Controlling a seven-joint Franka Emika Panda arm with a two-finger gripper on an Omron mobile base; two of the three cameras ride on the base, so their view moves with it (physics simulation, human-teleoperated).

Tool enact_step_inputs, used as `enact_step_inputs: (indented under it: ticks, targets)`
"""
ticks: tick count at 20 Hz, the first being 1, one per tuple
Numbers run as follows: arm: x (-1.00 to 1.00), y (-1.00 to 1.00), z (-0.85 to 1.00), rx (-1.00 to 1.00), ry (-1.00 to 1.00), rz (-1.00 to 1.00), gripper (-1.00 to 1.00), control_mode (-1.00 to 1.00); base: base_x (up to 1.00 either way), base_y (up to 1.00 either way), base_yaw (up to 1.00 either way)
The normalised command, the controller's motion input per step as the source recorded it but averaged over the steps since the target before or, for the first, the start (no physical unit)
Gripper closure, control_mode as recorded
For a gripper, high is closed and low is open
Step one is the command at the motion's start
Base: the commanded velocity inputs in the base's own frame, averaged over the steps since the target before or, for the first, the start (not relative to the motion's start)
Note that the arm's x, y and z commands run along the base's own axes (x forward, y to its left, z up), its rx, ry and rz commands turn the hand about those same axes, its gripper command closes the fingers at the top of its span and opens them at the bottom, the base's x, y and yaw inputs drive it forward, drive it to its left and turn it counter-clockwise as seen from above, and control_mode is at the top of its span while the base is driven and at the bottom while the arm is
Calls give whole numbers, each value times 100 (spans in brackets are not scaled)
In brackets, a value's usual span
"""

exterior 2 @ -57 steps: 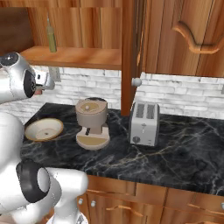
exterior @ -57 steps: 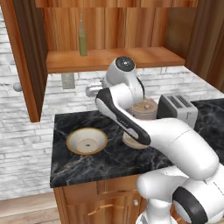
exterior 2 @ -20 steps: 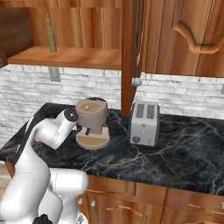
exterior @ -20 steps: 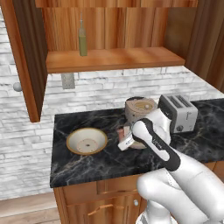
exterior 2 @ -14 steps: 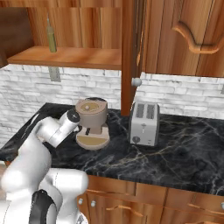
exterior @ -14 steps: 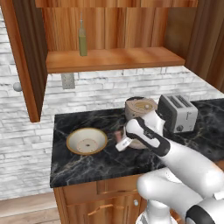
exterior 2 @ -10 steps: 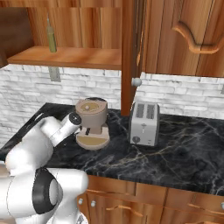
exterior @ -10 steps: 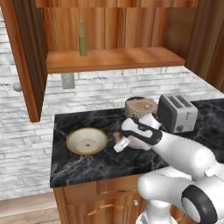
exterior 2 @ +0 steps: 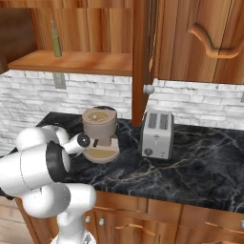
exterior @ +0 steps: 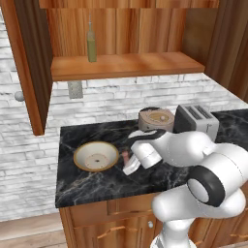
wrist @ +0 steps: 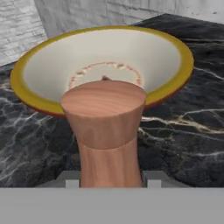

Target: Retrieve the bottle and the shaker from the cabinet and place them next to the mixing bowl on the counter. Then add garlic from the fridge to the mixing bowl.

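Scene: a white arm reaches low over the black marble counter (exterior: pixel 87 186), its gripper (exterior: pixel 127 160) just beside the mixing bowl (exterior: pixel 96 156).

Shaker: the wooden shaker (wrist: pixel 105 131) stands upright between the fingers, near the counter's left half and toward its front edge, right next to the bowl's yellow rim on the side away from the counter's left edge. In the hand view the bowl rises directly behind it; whether the two touch cannot be told.

Fingers: drawn narrow, clamped on the shaker's lower body (only the grey tips peek out at either side of it).

Bottle: the green bottle (exterior: pixel 91 43) is up on the wooden cabinet shelf (exterior: pixel 145 63), toward its left end, not yet fetched.

Other things: a round wooden-topped coffee machine (exterior 2: pixel 99 133) and a toaster (exterior 2: pixel 157 134) sit toward the counter's back edge, well apart from the bowl.

Stage: by the look of it, the shaker is being set down; bottle and garlic remain to be done.

Risk one: the shaker is tall with a narrow waist and a flared top, so a release while tilted or not yet resting on the marble could topple it.

Risk two: with the rim this close, a sideways drift of the hand could knock the shaker against the bowl and shove it.

Risk three: fingers dragging on withdrawal could pull the shaker over.
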Motion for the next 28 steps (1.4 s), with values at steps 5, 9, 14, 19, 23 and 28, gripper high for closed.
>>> enact_step_inputs:
  ticks: [5, 9, 14, 19, 23, 28]
  targets:
    - [0, -1, -9, 9, -16, 7, 100, -100, 0, 0, 0]
    - [0, -15, -4, 14, -4, 3, 100, -100, 0, 0, 0]
    - [18, -21, -1, 16, 0, 0, 100, -100, 0, 0, 0]
    - [22, 0, -1, 1, 0, 0, 100, -100, 0, 0, 0]
    - [16, 0, -10, 0, 0, 0, 100, -100, 0, 0, 0]
    - [7, 0, -25, 0, 0, 0, 100, -100, 0, 0, 0]
